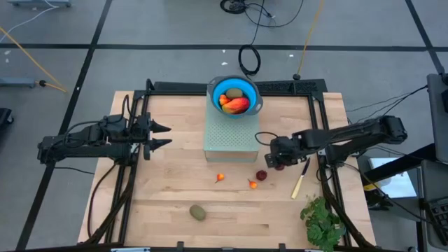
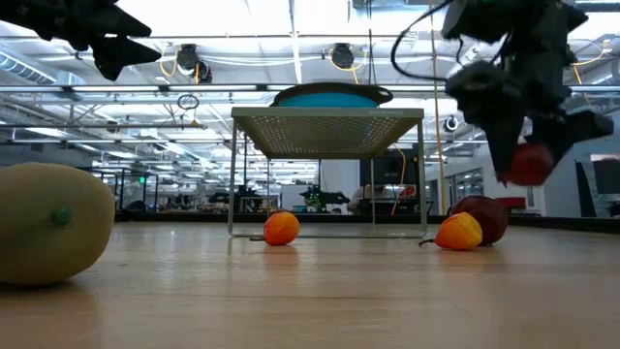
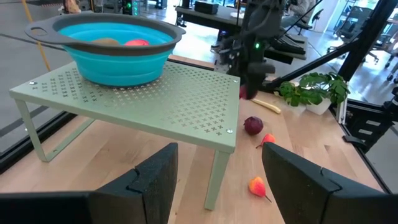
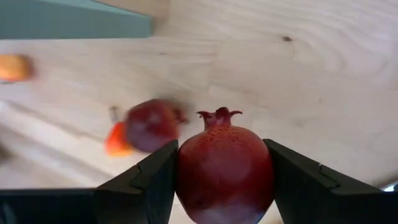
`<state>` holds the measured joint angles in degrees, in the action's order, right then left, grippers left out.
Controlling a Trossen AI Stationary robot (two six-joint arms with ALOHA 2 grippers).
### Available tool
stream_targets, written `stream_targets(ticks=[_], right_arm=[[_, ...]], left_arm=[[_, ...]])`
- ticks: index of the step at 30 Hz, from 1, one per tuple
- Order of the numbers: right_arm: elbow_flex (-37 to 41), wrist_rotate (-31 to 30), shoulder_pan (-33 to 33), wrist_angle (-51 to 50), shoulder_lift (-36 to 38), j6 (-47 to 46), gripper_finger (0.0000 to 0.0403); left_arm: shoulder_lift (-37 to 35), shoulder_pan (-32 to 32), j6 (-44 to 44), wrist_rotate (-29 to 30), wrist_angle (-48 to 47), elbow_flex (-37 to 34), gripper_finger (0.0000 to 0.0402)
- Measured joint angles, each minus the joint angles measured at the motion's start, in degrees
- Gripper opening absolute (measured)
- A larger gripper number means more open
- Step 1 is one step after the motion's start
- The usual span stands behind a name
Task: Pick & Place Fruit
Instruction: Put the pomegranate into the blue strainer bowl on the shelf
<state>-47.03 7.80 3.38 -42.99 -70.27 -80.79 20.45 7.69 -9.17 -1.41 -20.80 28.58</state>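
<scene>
Right wrist view alone shows pomegranate (image 4: 224, 165) crown, clamped between hand's fingers (image 4: 152, 180).

the desk (image 1: 168, 210) has a light wooden butcher-block top and is bordered by a black metal frame (image 1: 238, 87). the floor (image 1: 140, 42) around it is grey, divided by dark lines into large panels. black cables (image 1: 259, 14) lie coiled on the floor beyond the far edge of the desk; a yellow cable (image 1: 28, 43) runs across the floor on the left side. the low view looks level across the desk into a large open hall: the ceiling (image 2: 291, 58) carries exposed beams, pipes and rows of bright strip lights, and round fixtures (image 2: 341, 55) hang below it. distant workstations and equipment (image 2: 194, 199) stand along the back of the hall.
</scene>
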Motion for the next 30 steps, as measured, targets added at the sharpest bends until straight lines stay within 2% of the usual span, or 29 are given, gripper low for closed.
stream_targets(ticks=[10, 19, 26, 30], right_arm=[[-4.9, 0.0, 0.0, -0.7, 7.7, -4.7, 0.0209], [-6.6, -0.1, 0.0, -0.6, 10.2, -6.8, 0.0209], [-6.6, -0.5, 0.0, -0.6, 10.2, -5.9, 0.0209], [-6.6, -3.2, 0.1, -0.1, 10.2, -0.5, 0.0209]], left_arm=[[0.0, 0.0, 0.0, 0.0, 0.0, 0.0, 0.0234], [0.0, 0.0, 0.0, 0.0, 0.1, 0.0, 0.0235], [0.0, 0.0, -0.2, 0.0, 0.1, 0.0, 0.0235], [0.0, 0.0, -0.2, 0.0, 0.1, 0.0, 0.0234]])
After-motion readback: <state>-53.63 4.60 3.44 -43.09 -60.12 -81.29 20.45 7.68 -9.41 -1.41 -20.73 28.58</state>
